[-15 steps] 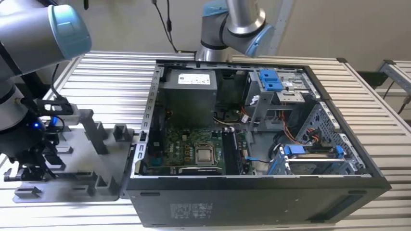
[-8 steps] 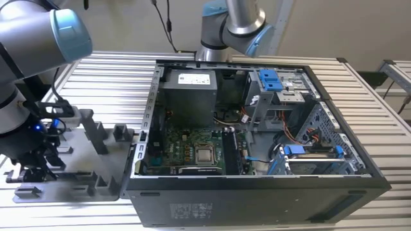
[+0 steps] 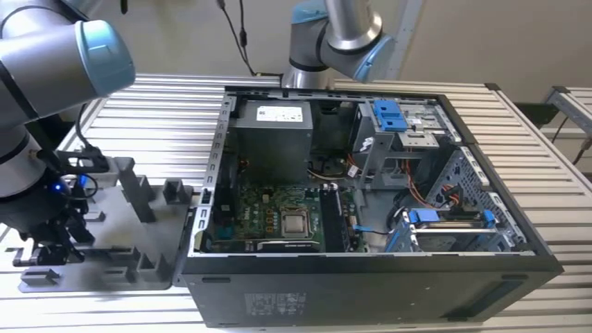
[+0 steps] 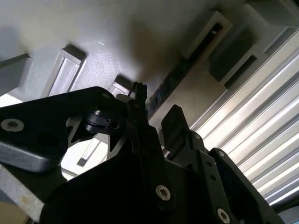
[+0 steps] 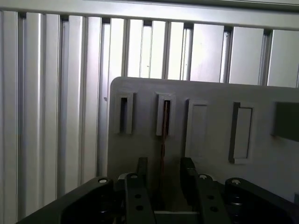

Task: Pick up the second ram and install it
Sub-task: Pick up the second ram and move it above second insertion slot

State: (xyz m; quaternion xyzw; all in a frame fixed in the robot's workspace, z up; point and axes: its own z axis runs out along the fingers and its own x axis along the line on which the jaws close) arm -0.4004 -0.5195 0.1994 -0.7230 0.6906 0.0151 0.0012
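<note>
- At the exterior view's left, the arm (image 3: 41,83) is held low over the grey tray (image 3: 116,239), beside the open computer case (image 3: 370,208) on the slatted surface (image 3: 138,132).
- The second ram (image 5: 165,122) is seen edge-on in the first wrist view, standing in a slot of the tray.
- The gripper (image 5: 164,164) is spread, with one of its fingers (image 5: 141,170) on each side of the ram and a gap left on both sides.

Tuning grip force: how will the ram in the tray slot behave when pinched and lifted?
Probably stiff: the second ram stands as a straight bar in the tray slot. Likely light, being so thin. Could bind if lifted crooked: its slot is narrow, and the open gripper straddles a thin edge.
</note>
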